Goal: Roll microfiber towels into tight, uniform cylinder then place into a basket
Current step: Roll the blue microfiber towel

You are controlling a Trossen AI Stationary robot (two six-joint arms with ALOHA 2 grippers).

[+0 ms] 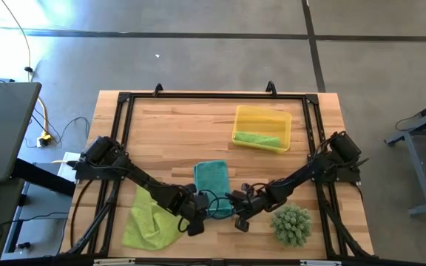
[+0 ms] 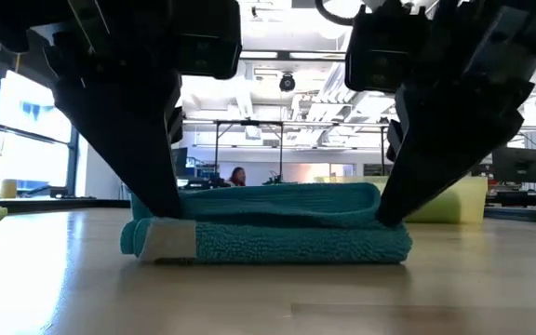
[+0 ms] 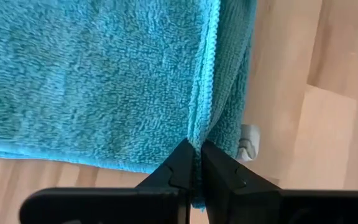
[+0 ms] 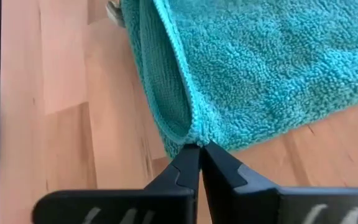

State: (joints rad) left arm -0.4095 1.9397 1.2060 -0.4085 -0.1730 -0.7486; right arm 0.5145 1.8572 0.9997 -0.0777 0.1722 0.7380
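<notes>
Roll step | left hand [image 3: 196, 163] and right hand [image 4: 199, 163] each pinch teal towel [image 1: 212, 185] corners | you roll evenly toward yellow basket [image 1: 282, 118]

The high camera looked straight down on the whole table [image 1: 176, 125]. The low camera sat at tabletop level, facing the room. Both wrist cameras looked close along their fingers. All four shared the teal towel [image 1: 211, 181] near 6 o'clock.

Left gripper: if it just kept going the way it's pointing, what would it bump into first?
The left gripper is shut on the teal towel's edge, so it would push straight into that towel.
</notes>
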